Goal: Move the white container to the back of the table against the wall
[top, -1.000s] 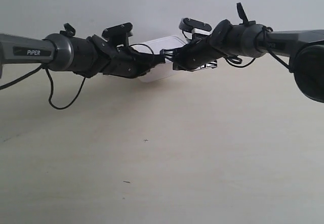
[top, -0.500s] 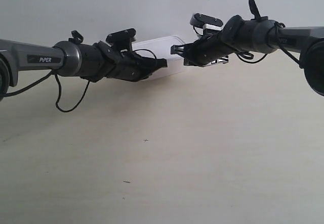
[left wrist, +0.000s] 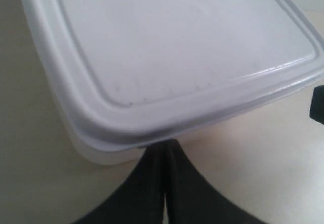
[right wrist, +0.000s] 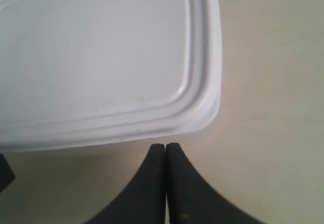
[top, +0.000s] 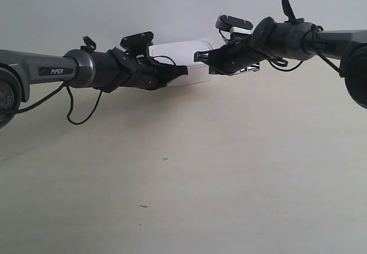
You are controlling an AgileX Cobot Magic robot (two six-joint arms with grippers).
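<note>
The white container (top: 183, 50) sits lid-on at the back of the table (top: 229, 168), close to the wall (top: 172, 7). Two black arms meet in front of it. The gripper of the arm at the exterior view's left (top: 183, 69) and that of the arm at the exterior view's right (top: 198, 55) both point at its front. In the left wrist view my left gripper (left wrist: 166, 143) is shut, its tips touching under the lid rim at a corner of the container (left wrist: 177, 47). My right gripper (right wrist: 165, 145) is shut and empty, a small gap short of the container's side (right wrist: 101, 57).
Loose black cables hang under the arm at the exterior view's left (top: 77, 113). A few tiny dark specks (top: 165, 159) mark the pale table. The other gripper's tip shows at the edge of each wrist view (left wrist: 317, 104) (right wrist: 5, 176).
The container has slid back toward the wall and now sits flatter. Both arms have moved back with it, and the arm at the exterior view's right kept about the same height.
</note>
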